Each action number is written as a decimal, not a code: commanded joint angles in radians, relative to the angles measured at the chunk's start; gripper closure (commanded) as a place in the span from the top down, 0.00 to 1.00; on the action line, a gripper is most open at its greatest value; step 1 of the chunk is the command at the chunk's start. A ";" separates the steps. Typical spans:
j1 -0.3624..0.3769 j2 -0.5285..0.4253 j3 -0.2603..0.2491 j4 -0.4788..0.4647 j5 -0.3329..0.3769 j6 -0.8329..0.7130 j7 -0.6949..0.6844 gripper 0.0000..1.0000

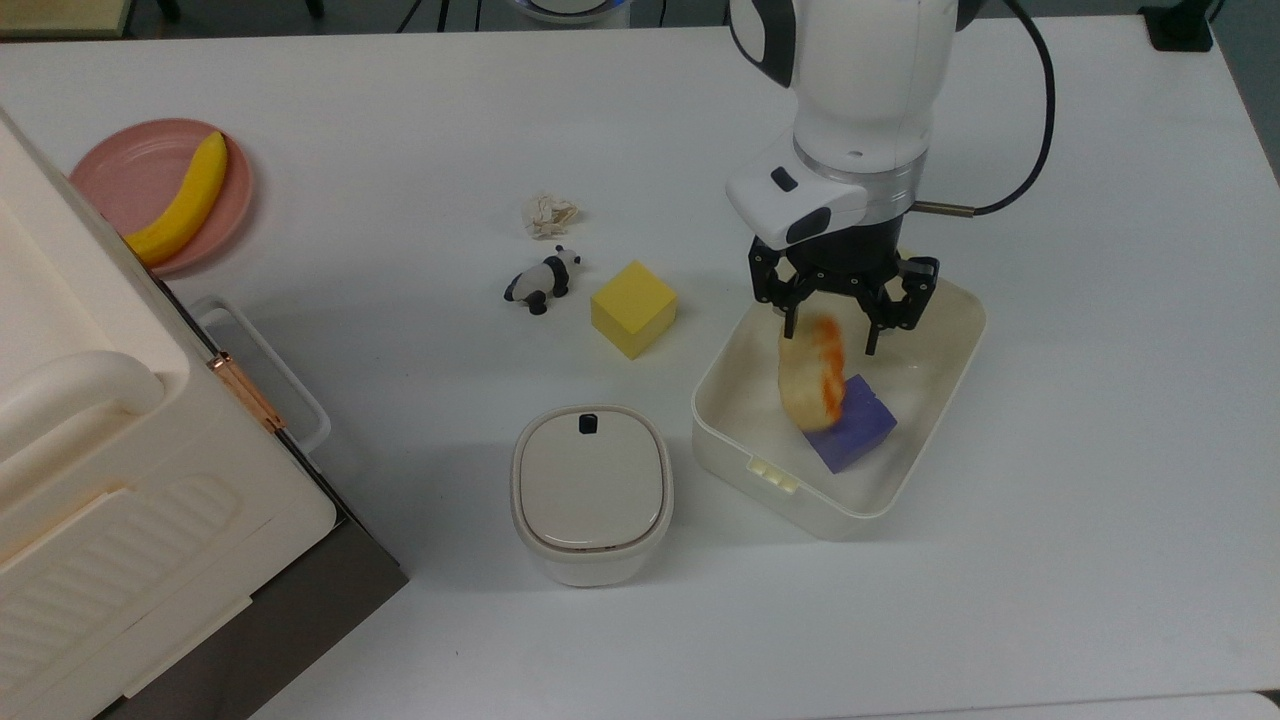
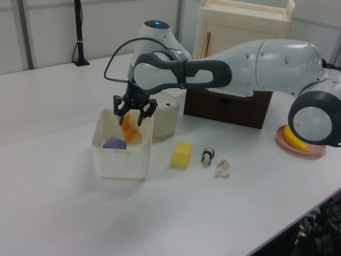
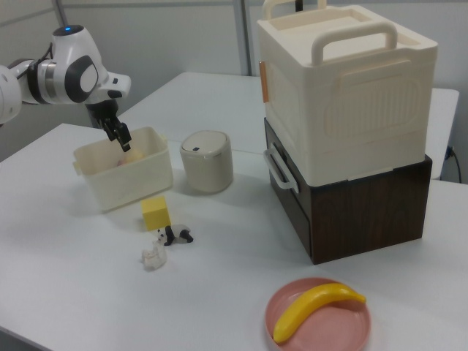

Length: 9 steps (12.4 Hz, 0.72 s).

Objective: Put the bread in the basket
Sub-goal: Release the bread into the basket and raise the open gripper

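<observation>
The end effector (image 1: 832, 335) is seen above the basket (image 1: 953, 385), its two black fingers spread apart and pointing down, with nothing clamped between them. The bread (image 1: 812, 373) is found just below the fingertips, inside the basket's walls, tilted on its side so that the orange-brown crust faces the top view's right; it overlaps the purple cube (image 1: 858, 428) that lies in the basket. Whether the bread is touching the cube or the basket floor cannot be told. In the left view the end effector (image 2: 134, 113) is held over the basket (image 2: 120, 160), and the bread (image 2: 129, 131) is seen as an orange blur beneath it, beside the purple cube (image 2: 114, 143). In the right view the end effector (image 3: 121, 141) is placed at the basket's (image 3: 131, 180) rim, with the bread (image 3: 131, 156) pale just inside.

On the white surface (image 1: 1100, 450), a yellow cube (image 1: 633, 308) stands near the basket on the top view's left, with a toy panda (image 1: 541, 279) just beside it and a crumpled paper wad (image 1: 550, 214) a little beyond. A lidded canister (image 1: 591, 494) with a black button stands near the basket's lower left corner in the top view. A banana (image 1: 184, 202) lies on a pink plate (image 1: 120, 170) at the top view's far left, next to a large cream case (image 1: 110, 480).
</observation>
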<state>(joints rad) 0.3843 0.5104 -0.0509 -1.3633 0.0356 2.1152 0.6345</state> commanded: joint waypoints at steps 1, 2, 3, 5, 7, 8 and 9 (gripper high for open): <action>-0.004 -0.109 0.000 -0.070 -0.046 -0.041 -0.004 1.00; -0.010 -0.154 0.002 -0.107 -0.045 -0.066 -0.047 1.00; -0.036 -0.217 0.002 -0.152 -0.045 -0.152 -0.121 1.00; -0.090 -0.297 0.002 -0.175 -0.043 -0.325 -0.294 1.00; -0.149 -0.340 -0.001 -0.169 -0.045 -0.447 -0.381 1.00; -0.172 -0.357 -0.006 -0.168 -0.045 -0.474 -0.383 1.00; -0.214 -0.380 -0.007 -0.166 -0.048 -0.492 -0.388 1.00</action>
<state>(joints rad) 0.2324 0.2086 -0.0556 -1.4754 -0.0045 1.6659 0.2898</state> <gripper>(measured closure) 0.000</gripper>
